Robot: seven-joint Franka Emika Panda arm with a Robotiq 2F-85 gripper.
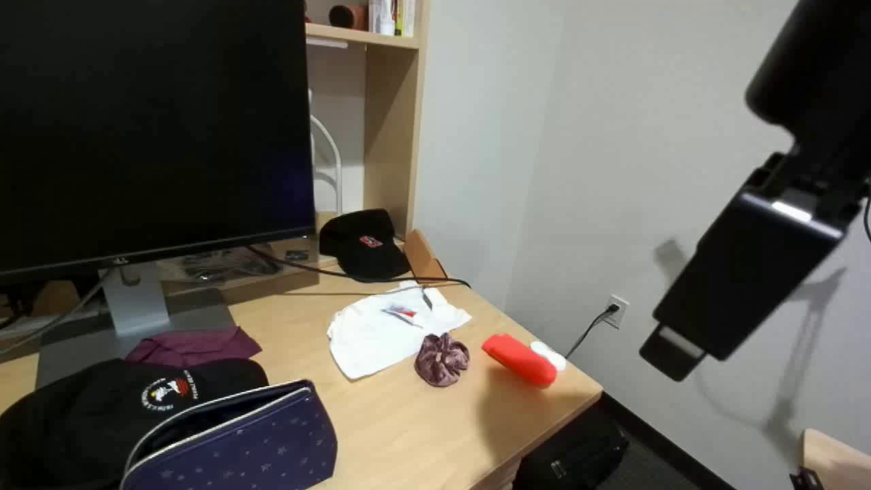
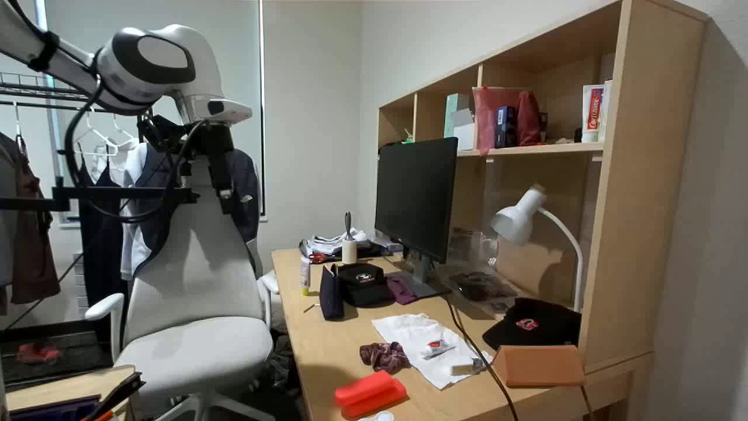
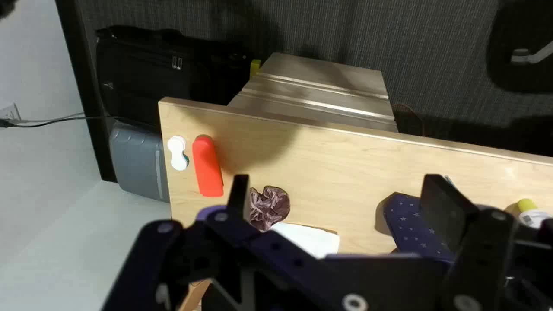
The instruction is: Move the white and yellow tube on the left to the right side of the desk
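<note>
The white and yellow tube (image 2: 305, 275) stands upright, yellow end down, near the edge of the worktop (image 2: 324, 348). Just beside it, a navy pouch (image 2: 331, 295) stands between the tube and a black cap (image 2: 365, 285). Well apart from these lie a scrunchie (image 1: 442, 359) and a long red object (image 1: 520, 359). The gripper (image 3: 335, 203) hangs higher, jaws spread wide.
</note>
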